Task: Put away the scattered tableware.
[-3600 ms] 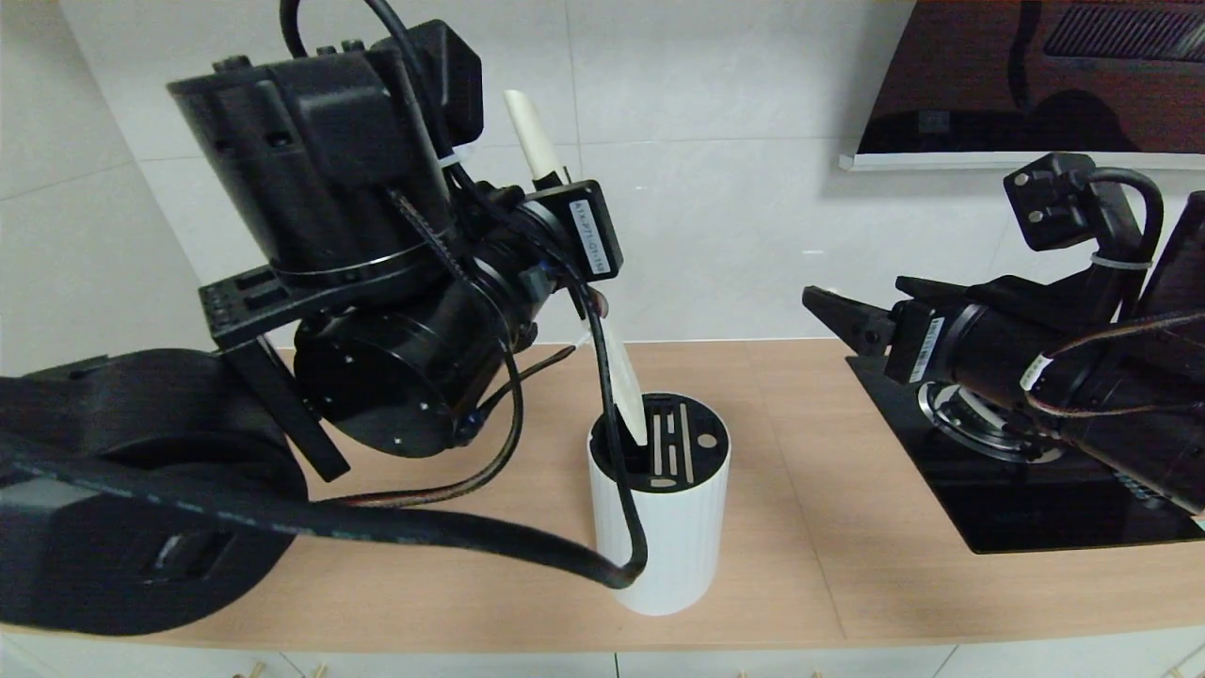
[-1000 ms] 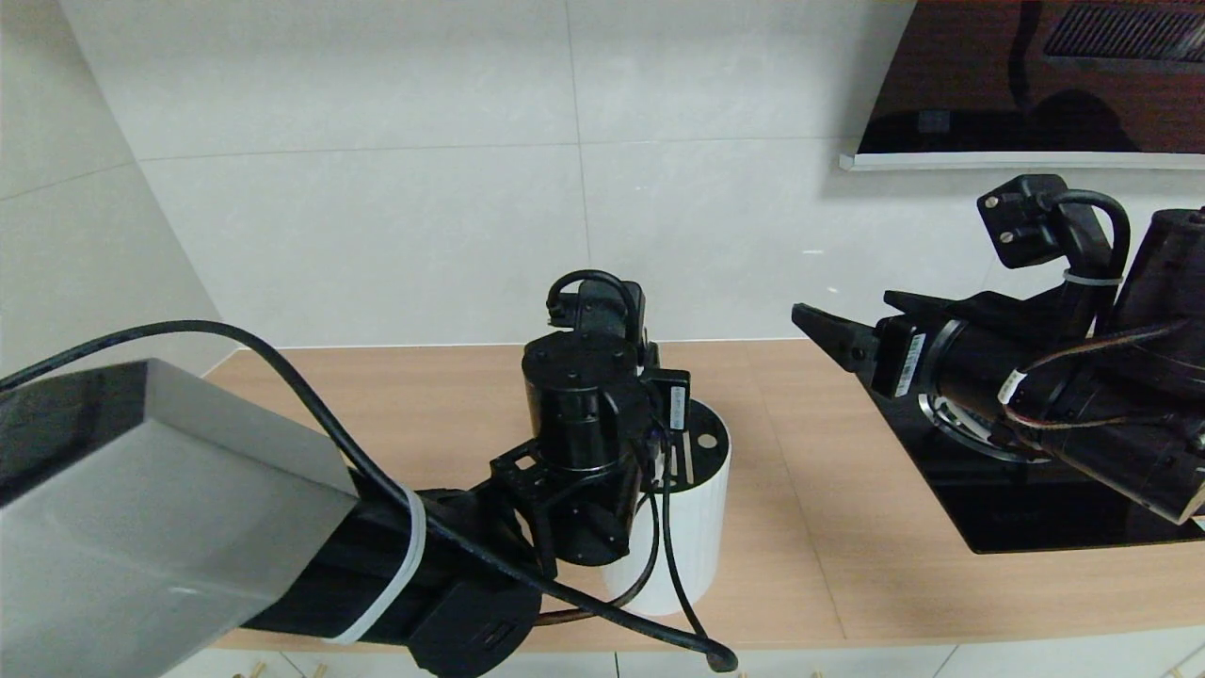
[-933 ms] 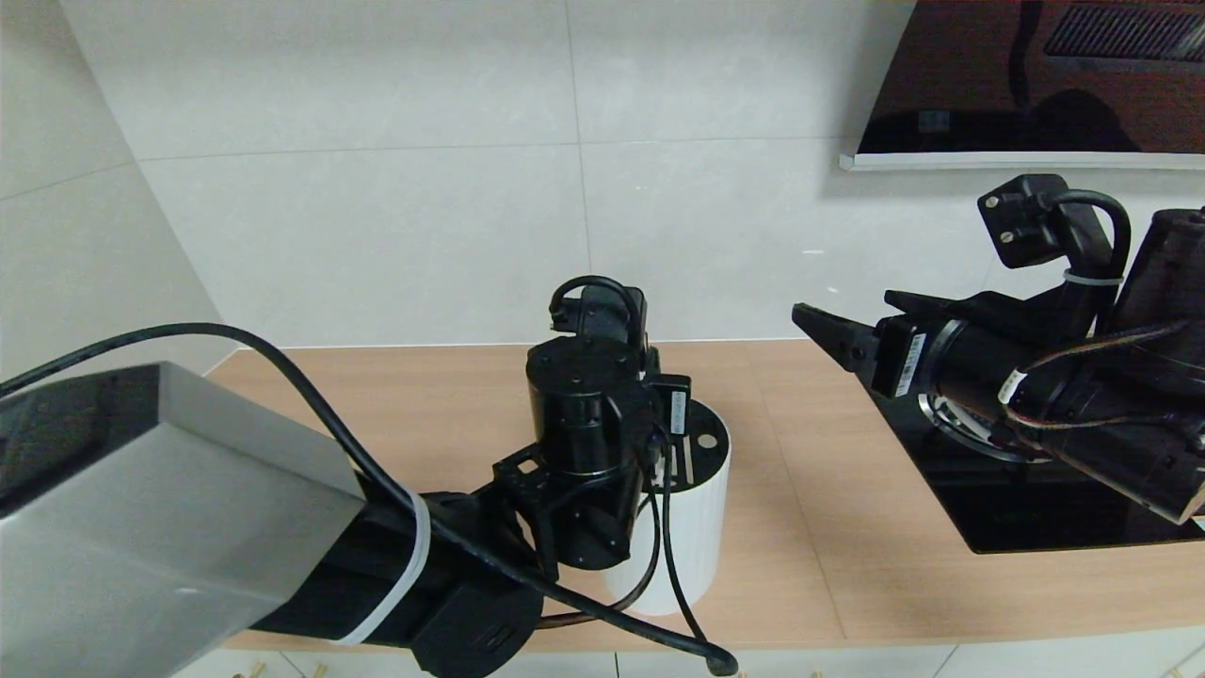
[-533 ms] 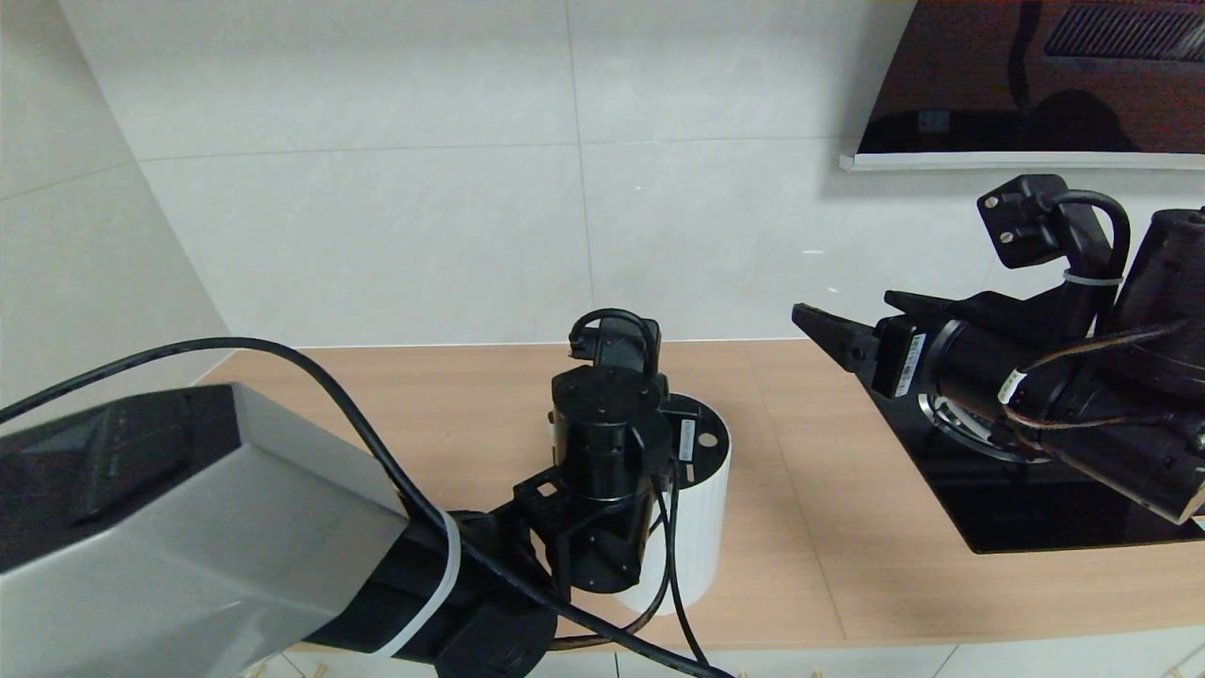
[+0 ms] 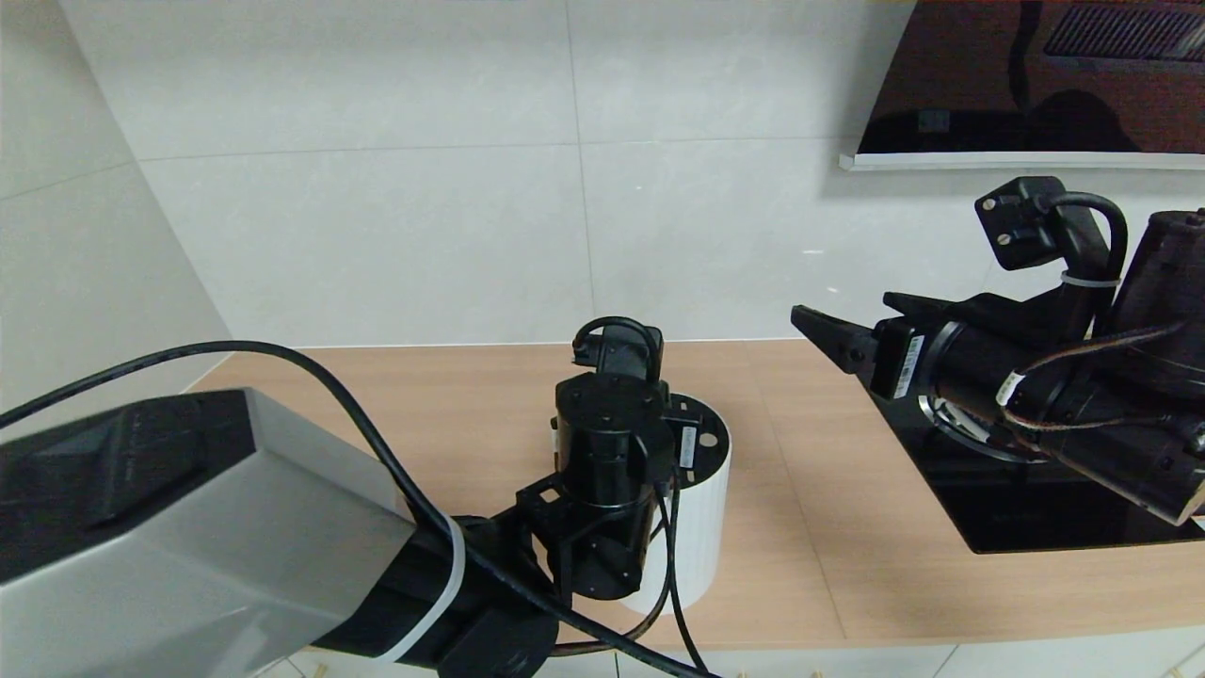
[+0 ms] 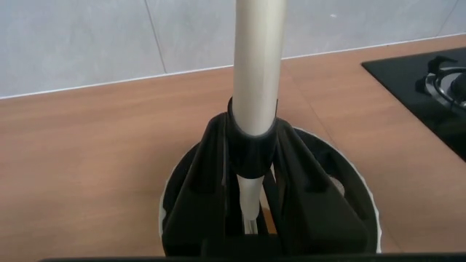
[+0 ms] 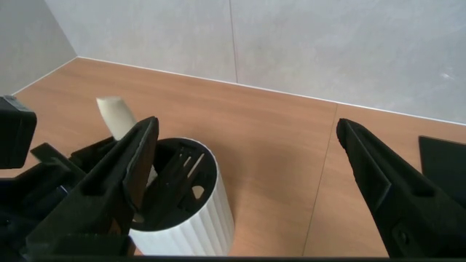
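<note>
Left hand (image 6: 251, 138) clamped on knife (image 6: 258, 58), fingers pinching it where the cream handle ends, so the blade hangs straight down. It sits right over the holder (image 6: 357, 196), a white ribbed cylinder with a slotted black top. The thin bit of blade under the fingers goes down into a slot. Vertical grip makes sense: the slots only take a blade dropped in from above. How deep the blade sits is hard to tell since the fingers block the slot mouth; probably most of the way in.

Holder stands mid tabletop (image 5: 424, 395), toward the near edge, and the left wrist covers its left half in the head view. Right wrist view shows the cream handle end (image 7: 116, 116) sticking up at the holder's left side.

Right hand (image 7: 244, 142) is apart, holding nothing, and hovers to the right above the black hob (image 5: 1017, 508), well apart from the holder. Judged parked there to stay out of the left arm's way.

Versus 3.6 s ago: the left arm was high, with the handle up by the wall tiles and only the white blade's tip in the slot. Now the arm has come down and the blade is swallowed. Over the last second the wrist crept slightly right and lower. Right arm barely changed.
</note>
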### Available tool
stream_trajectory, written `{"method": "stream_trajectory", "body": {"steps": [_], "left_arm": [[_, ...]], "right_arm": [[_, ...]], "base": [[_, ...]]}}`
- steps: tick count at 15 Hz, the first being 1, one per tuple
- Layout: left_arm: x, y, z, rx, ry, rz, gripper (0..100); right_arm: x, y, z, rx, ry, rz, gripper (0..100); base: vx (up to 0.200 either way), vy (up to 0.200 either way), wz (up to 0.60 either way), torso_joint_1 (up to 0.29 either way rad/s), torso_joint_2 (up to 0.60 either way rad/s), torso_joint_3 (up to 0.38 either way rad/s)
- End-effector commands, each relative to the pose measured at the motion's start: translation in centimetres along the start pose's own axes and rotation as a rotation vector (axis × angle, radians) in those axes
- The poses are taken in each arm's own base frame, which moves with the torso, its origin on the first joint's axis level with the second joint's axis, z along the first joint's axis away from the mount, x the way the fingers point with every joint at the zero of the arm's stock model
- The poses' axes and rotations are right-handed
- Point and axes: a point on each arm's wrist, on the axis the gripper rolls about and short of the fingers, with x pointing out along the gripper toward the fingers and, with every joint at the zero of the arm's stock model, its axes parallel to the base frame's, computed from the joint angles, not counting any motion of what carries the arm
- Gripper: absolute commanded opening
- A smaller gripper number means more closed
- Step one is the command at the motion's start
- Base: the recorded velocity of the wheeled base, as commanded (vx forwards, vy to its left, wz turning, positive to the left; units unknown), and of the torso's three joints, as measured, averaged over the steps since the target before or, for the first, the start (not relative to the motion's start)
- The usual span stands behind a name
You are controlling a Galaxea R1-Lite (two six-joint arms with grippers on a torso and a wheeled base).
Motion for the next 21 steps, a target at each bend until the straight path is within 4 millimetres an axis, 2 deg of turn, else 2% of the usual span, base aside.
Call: {"method": "stream_trajectory", "body": {"steps": [1,9,10,11,12,13,14,16,17,19,21], "left_arm": [[0.0,0.0,0.0,-0.001,0.000,0.001,100],[-0.1,0.1,0.3,-0.006,-0.006,0.000,100],[-0.3,0.2,0.8,-0.013,-0.016,0.001,100],[-0.8,1.2,2.7,-0.043,-0.052,0.016,100],[-1.7,3.6,5.9,-0.090,-0.115,0.049,100],[-3.0,5.1,8.1,-0.122,-0.161,0.053,100],[-4.9,6.8,10.5,-0.152,-0.209,0.017,100],[-9.5,9.5,13.6,-0.186,-0.294,-0.120,100],[-11.4,10.6,14.5,-0.193,-0.329,-0.178,100],[-15.2,13.4,15.5,-0.196,-0.364,-0.218,100],[-16.9,16.9,14.7,-0.157,-0.318,-0.094,100]], "right_arm": [[0.0,0.0,0.0,0.000,0.001,0.000,100],[0.0,0.0,0.0,0.000,0.001,-0.001,100],[0.0,0.0,-0.1,-0.001,0.002,-0.002,100],[-0.1,0.0,-0.4,-0.005,0.010,-0.005,100],[-0.2,-0.1,-0.4,-0.014,0.008,-0.007,100],[-0.3,-0.1,-0.4,-0.025,0.008,-0.008,100],[-0.8,-0.2,-0.4,-0.043,0.005,-0.003,100],[-1.4,-0.3,-0.1,-0.076,-0.007,-0.001,100],[-1.8,-0.4,0.4,-0.077,-0.025,-0.002,100],[-4.0,-0.7,2.4,-0.085,-0.100,-0.004,100],[-6.4,-1.2,3.3,-0.074,-0.158,-0.016,100]], "base": [[0.000,0.000,0.00,0.000,0.00,0.000],[0.000,0.000,0.00,0.000,0.00,0.000],[0.000,0.000,0.00,0.000,0.00,0.000],[0.000,0.000,0.00,0.000,0.00,0.000],[0.000,0.000,0.00,0.000,0.00,0.000],[0.000,0.000,0.00,0.000,0.00,0.000],[0.000,0.000,0.00,0.000,0.00,0.000],[0.000,0.000,0.00,0.000,0.00,0.000],[0.000,0.000,0.00,0.000,0.00,0.000],[0.000,0.000,0.00,0.000,0.00,0.000],[0.000,0.000,0.00,0.000,0.00,0.000]]}}
